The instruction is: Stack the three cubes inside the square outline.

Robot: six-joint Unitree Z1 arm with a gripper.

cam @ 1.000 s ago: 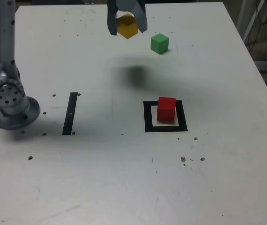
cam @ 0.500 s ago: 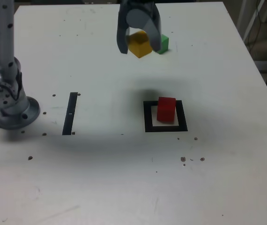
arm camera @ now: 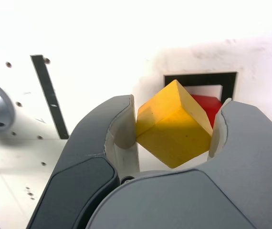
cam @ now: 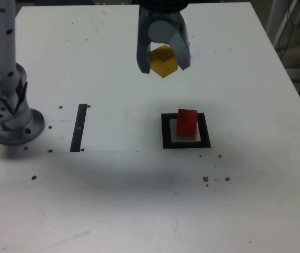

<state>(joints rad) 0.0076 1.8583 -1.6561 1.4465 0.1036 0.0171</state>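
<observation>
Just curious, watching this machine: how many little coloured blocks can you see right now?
2. A yellow matte cube held in the gripper above the table, and a red matte cube inside the black square outline. Another may be hidden behind the gripper.

Two cubes are in sight: one yellow cube (cam: pixel 163 60) and one red cube (cam: pixel 187 123); no third cube shows in either view. There is one square outline (cam: pixel 166 132), black-bordered with a pale centre, and one thin black strip (cam: pixel 79 127) to its left in the exterior view. One claw (cam: pixel 163 62) with two grey fingers (cam: pixel 143 52) is visible, on one arm with a single round base (cam: pixel 10 124). One white worktop (cam: pixel 139 200) carries everything. Small dark specks dot its surface, too many and too faint to count reliably.
</observation>
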